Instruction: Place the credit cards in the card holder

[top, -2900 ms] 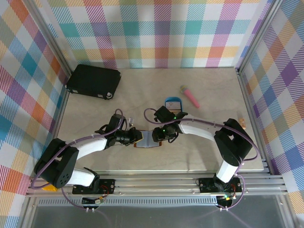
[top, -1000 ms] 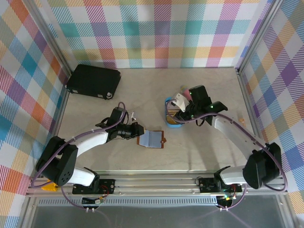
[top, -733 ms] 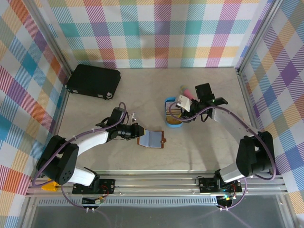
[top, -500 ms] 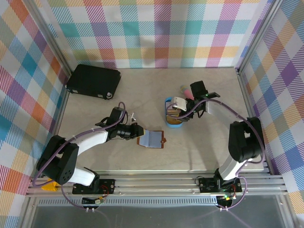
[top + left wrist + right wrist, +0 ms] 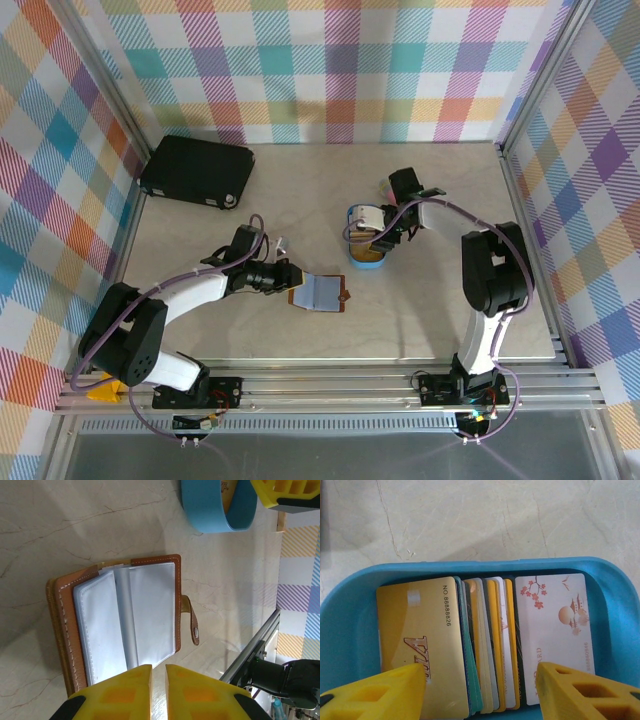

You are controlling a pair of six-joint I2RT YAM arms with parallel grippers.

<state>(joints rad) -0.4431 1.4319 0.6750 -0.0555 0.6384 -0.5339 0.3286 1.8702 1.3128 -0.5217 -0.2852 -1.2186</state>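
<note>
The card holder (image 5: 320, 292) (image 5: 127, 625) lies open on the table, brown leather outside and pale blue-grey pockets up, its snap tab (image 5: 192, 625) pointing away. My left gripper (image 5: 289, 278) (image 5: 158, 677) is shut at the holder's near edge, with only a thin slit and nothing in it. Several credit cards (image 5: 485, 645) stand packed on edge in a blue oval tray (image 5: 365, 257) (image 5: 350, 630): a gold one (image 5: 420, 640) at the left, a white one with blossoms (image 5: 555, 625) at the right. My right gripper (image 5: 373, 222) (image 5: 480, 692) hangs open over the tray, its fingers straddling the stack.
A large black case (image 5: 197, 170) lies at the far left. A pink stick (image 5: 384, 185) peeks out behind the right wrist. Checkered walls close in the table on three sides. The blue tray (image 5: 210, 515) sits just beyond the holder.
The right arm has folded in and swung its wrist round over the tray, bringing the open gripper down toward the cards. The left arm and card holder have stayed put.
</note>
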